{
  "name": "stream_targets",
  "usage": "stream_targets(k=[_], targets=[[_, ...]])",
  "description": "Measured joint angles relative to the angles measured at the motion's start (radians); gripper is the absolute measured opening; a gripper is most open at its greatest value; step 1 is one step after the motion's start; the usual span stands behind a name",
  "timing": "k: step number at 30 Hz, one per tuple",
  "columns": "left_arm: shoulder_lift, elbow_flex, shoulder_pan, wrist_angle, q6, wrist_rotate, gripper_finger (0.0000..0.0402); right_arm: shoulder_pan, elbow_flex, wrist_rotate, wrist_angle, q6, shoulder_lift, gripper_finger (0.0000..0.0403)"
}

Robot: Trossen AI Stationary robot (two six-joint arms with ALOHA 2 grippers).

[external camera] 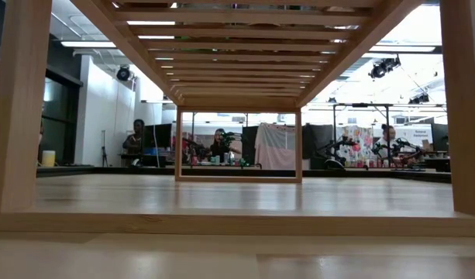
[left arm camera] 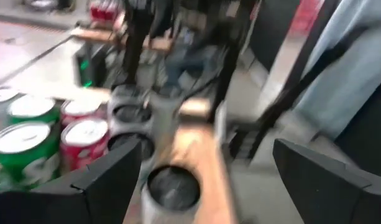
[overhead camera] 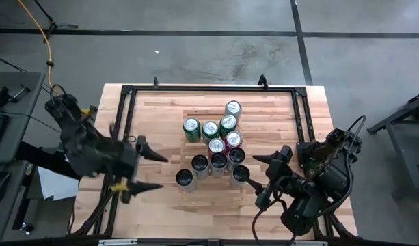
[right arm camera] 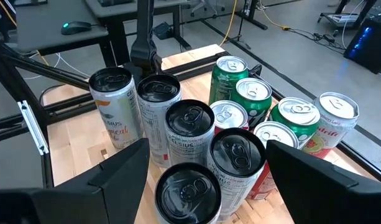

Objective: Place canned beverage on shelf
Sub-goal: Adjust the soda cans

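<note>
Cans (overhead camera: 216, 147) sit clustered mid-shelf (overhead camera: 161, 109), upright. We see L gripper (overhead camera: 149, 171) released nr left edge, R gripper (overhead camera: 258, 179) released just beside cluster's right.

Upright cans (right arm camera: 196, 134) clustered – black-top, green, red – btwn fingers (right arm camera: 125, 171)
</note>
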Motion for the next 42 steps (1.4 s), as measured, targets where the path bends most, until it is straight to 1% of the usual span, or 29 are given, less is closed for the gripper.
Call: stream_targets(k=[3, 5, 8, 10, 13, 15, 22, 25, 27, 32, 37, 42], targets=[[0.094, 0.112, -0.017, -0.202, -0.01, -0.047, 0.0353, 0.0, 0.0, 0.0, 0.0, -0.001, 0.0, 0.0307], [0.139, 0.155, -0.026, -0.279, -0.029, -0.081, 0.0353, 0.0, 0.0, 0.0, 0.0, -0.001, 0.0, 0.0307], [0.187, 0.167, -0.033, -0.36, -0.074, -0.157, 0.0353, 0.0, 0.0, 0.0, 0.0, -0.001, 0.0, 0.0307], [0.215, 0.167, -0.033, -0.423, -0.142, -0.196, 0.0353, 0.0, 0.0, 0.0, 0.0, -0.002, 0.0, 0.0307], [0.246, 0.166, -0.033, -0.502, -0.282, -0.223, 0.0353, 0.0, 0.0, -0.001, 0.0, -0.003, 0.0, 0.0307], [0.263, 0.166, -0.033, -0.518, -0.349, -0.237, 0.0353, 0.0, 0.0, -0.005, 0.0, -0.007, 0.0, 0.0307], [0.295, 0.158, -0.072, -0.509, -0.475, -0.264, 0.0353, 0.0, 0.0, -0.009, 0.0, -0.043, 0.0, 0.0307], [0.297, 0.127, -0.096, -0.455, -0.507, -0.291, 0.0353, 0.0, 0.0, -0.01, 0.0, -0.056, 0.0, 0.0307], [0.296, 0.088, -0.106, -0.38, -0.507, -0.323, 0.0353, 0.0, 0.0, -0.01, 0.0, -0.056, 0.0, 0.0307], [0.298, -0.001, -0.105, -0.244, -0.5, -0.345, 0.0353, 0.0, 0.0, -0.011, 0.0, -0.056, 0.0, 0.0307], [0.297, -0.058, -0.081, -0.155, -0.472, -0.382, 0.0353, 0.0, 0.0, -0.011, 0.0, -0.056, 0.0, 0.0307], [0.303, -0.065, -0.054, -0.123, -0.452, -0.383, 0.0353, 0.0, 0.0, -0.011, 0.0, -0.056, 0.0, 0.0307]])
